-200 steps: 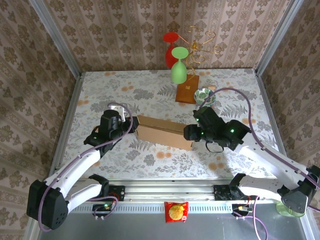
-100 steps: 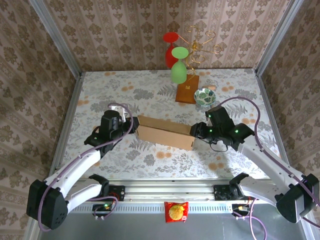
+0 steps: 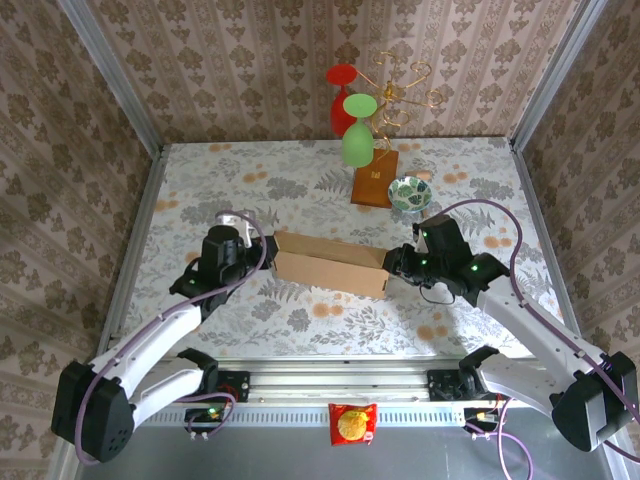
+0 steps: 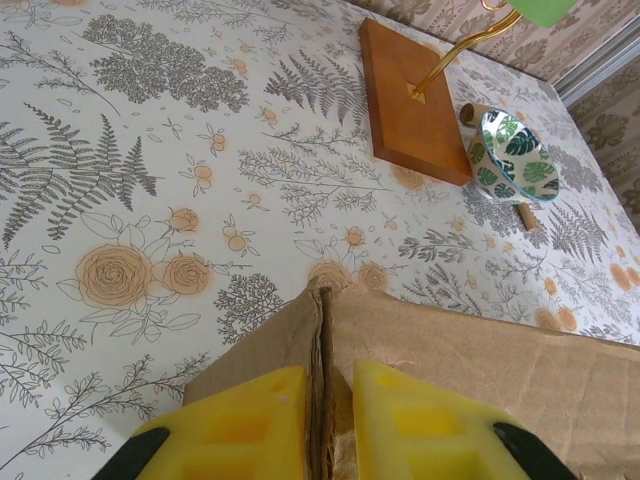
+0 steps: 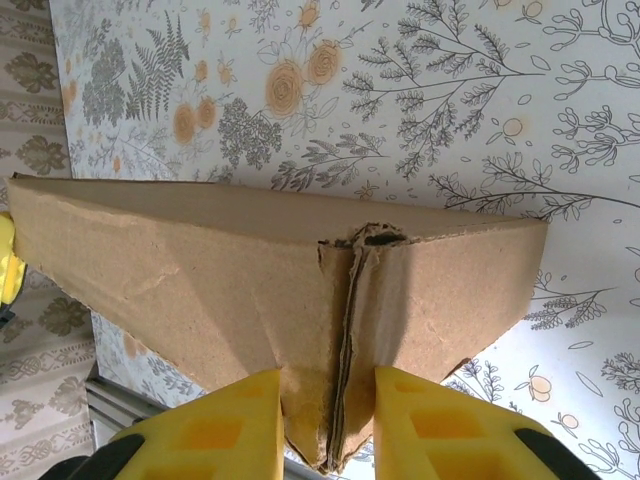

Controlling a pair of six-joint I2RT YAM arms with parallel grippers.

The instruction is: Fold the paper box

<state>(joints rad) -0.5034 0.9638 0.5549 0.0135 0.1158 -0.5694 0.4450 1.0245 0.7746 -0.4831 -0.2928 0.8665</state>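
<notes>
The paper box (image 3: pixel 330 266) is clamped at its end seams by the left gripper (image 4: pixel 328 418) and right gripper (image 5: pixel 328 420); equal inward pressure should be applied.

Lab booth: wallpaper walls (image 3: pixel 250 70), aluminium frame (image 3: pixel 111 75)

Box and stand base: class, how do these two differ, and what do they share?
The box is dull tan cardboard; the base is glossy orange-brown. The box is longer than the base. The box is pinched at each end by the left claw and right claw; the base lies flat, unheld. Both are brown and rectangular.
</notes>
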